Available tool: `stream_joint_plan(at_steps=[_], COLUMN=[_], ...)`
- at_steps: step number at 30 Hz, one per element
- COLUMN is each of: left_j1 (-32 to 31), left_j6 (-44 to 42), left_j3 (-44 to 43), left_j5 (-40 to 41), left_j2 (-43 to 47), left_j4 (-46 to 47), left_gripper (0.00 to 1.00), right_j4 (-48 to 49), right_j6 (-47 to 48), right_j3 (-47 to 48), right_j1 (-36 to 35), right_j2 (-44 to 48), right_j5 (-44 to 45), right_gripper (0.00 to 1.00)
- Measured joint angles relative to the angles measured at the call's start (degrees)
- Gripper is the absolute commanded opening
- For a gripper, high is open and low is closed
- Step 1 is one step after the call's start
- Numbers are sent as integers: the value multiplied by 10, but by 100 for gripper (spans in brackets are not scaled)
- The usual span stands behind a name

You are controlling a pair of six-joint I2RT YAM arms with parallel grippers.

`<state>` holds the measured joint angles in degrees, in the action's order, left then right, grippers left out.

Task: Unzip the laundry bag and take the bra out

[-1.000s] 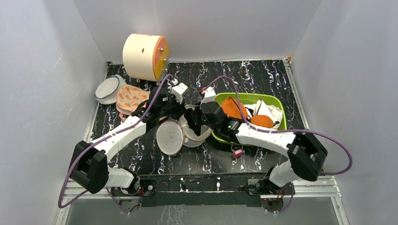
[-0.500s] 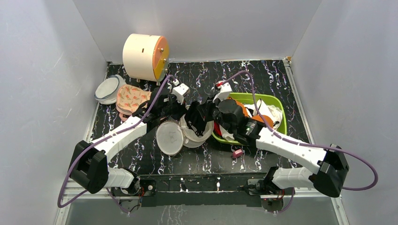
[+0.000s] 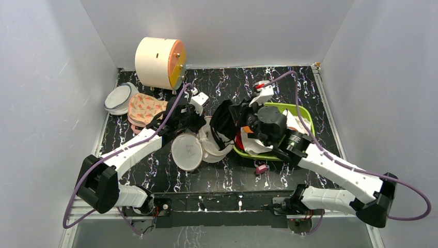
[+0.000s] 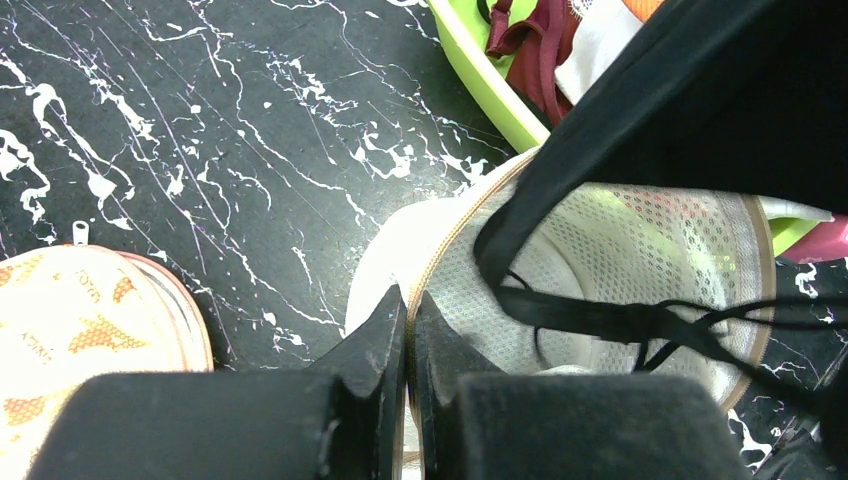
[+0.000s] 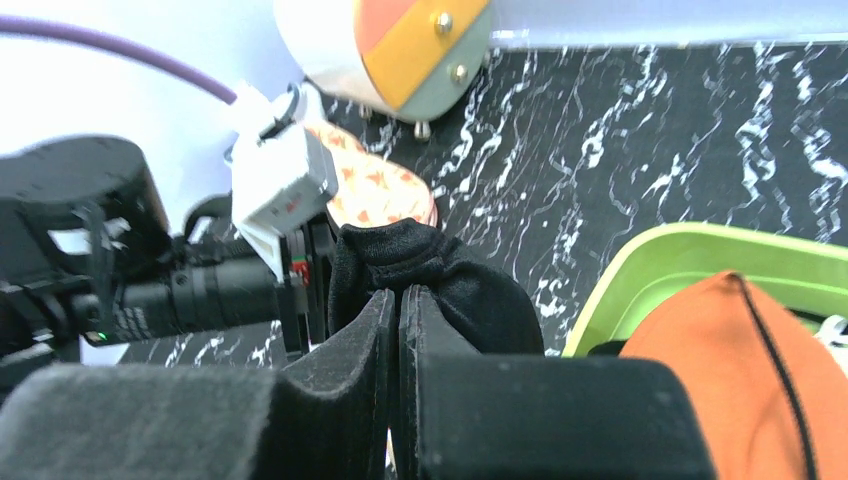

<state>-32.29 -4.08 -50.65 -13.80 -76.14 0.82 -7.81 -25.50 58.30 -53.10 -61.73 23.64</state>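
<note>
Beside green bin (image 4: 480, 75), left fingers (image 4: 370, 340) pinch laundry bag (image 4: 640, 250); right fingers (image 5: 365, 340) clamp bra (image 5: 440, 270).

Left wrist view: my left hand (image 4: 408, 320) is clamped on the laundry bag (image 4: 640, 240) at its rim, but I cannot resolve whether the zipper pull sits between the pads. The black fabric (image 4: 720, 110) above it is blurred and cut off at the right edge. Right wrist view: I cannot tell whether that fabric, bunched in the right hand (image 5: 398, 310), joins the orange bra cup (image 5: 730, 360), which the lower edge crops. Overhead, the small reddish item (image 3: 262, 168) is too small to identify.
</note>
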Motion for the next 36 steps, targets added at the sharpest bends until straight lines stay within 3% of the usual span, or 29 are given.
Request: stream_joint_plan(at_steps=[19,36], left_j1=[-11,-17], left_j6=[-6,-11], left_j3=[0,0], left_j5=[12,17], left_j2=[0,0], left_j4=[0,0], left_gripper=[0,0], right_j4=[-50,-2], right_j6=[213,379], right_j3=[110,151], right_j1=[0,0], right_j2=[115,198], right_j5=[184,281], right_gripper=[0,0])
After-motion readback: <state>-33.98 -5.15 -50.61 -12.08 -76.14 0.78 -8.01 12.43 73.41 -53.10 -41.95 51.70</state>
